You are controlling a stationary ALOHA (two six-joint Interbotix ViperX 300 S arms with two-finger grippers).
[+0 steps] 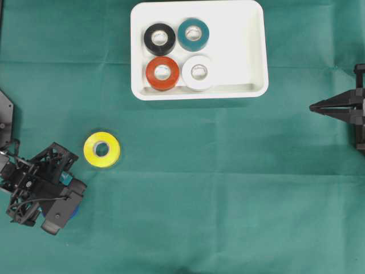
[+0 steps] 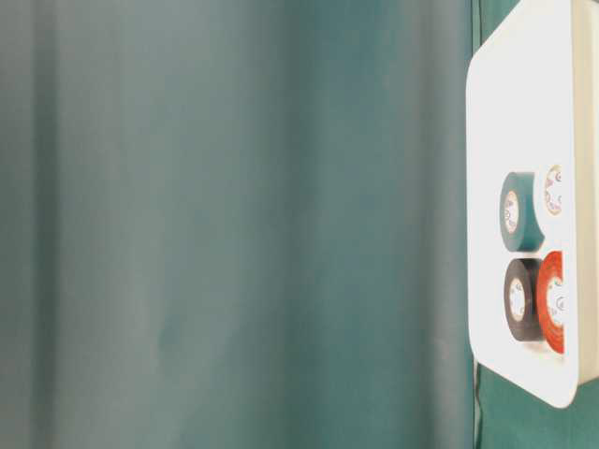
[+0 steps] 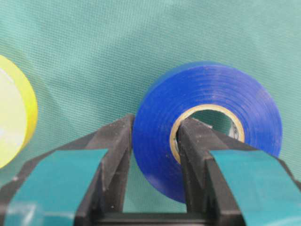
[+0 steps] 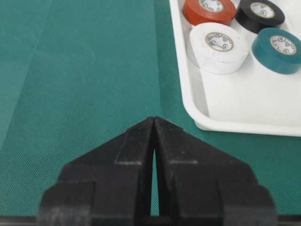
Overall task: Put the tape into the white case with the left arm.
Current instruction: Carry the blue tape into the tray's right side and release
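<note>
The black right pincer (image 4: 154, 123) is seen with tips pressed together above the green-covered bench (image 4: 80, 80). Red (image 4: 209, 10), white (image 4: 217, 47), black (image 4: 260, 14) and teal (image 4: 277, 50) tape rolls are held in the white case (image 4: 235, 123).

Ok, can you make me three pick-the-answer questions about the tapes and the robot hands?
1. Where is the yellow tape?
A. in the white case
B. on the green cloth
C. on top of the red tape

2. How many rolls lie in the case?
A. two
B. six
C. four

3. What is the left gripper doing?
A. pinching the blue tape
B. standing wide open
C. holding the yellow tape

Answers: 1 B, it lies on the cloth outside the case. 2 C, black, teal, red, white. 3 A, one finger outside the roll, one in its hole.
</note>
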